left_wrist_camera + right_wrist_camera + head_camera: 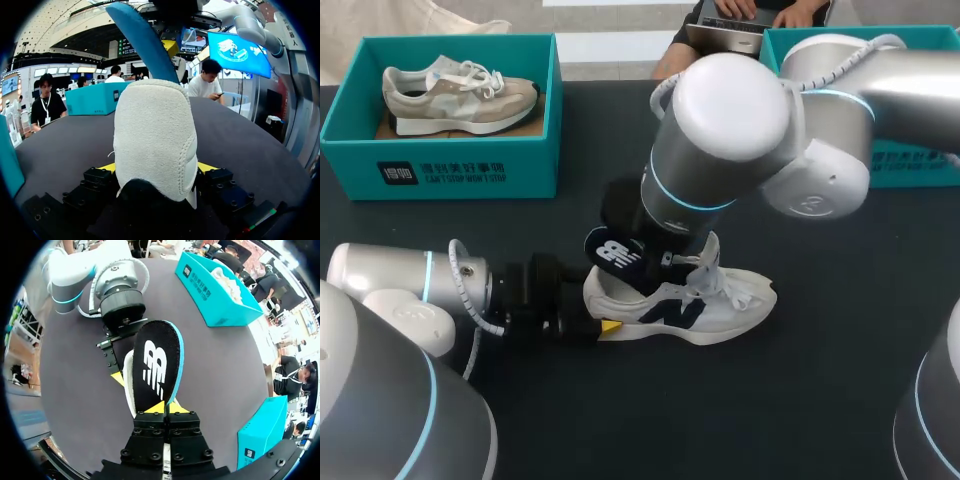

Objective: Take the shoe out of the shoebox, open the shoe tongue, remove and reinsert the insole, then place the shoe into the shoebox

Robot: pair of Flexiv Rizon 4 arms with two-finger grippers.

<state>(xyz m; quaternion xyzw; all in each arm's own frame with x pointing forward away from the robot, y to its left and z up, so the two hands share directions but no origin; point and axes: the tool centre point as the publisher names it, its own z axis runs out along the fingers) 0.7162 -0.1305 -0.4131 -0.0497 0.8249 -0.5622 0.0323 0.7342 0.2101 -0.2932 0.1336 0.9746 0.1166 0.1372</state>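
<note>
A white low-top sneaker with a navy side emblem and white laces is lying upright on its sole on the dark table, near the middle and well apart from the teal cardboard shoebox at the far left corner. The left gripper is grasping the sneaker's suede heel, with one yellow tip pressing on each side of it. The right gripper is reaching down from above the sneaker, its two yellow tips pinched together on the middle part of a black foam insole with a white logo and a blue edge. The insole is tilting up over the sneaker's opening, and I cannot tell whether its lower end is inside. A beige and white sneaker is lying inside the shoebox. A second teal box is sitting at the far right, partly behind the right arm.
</note>
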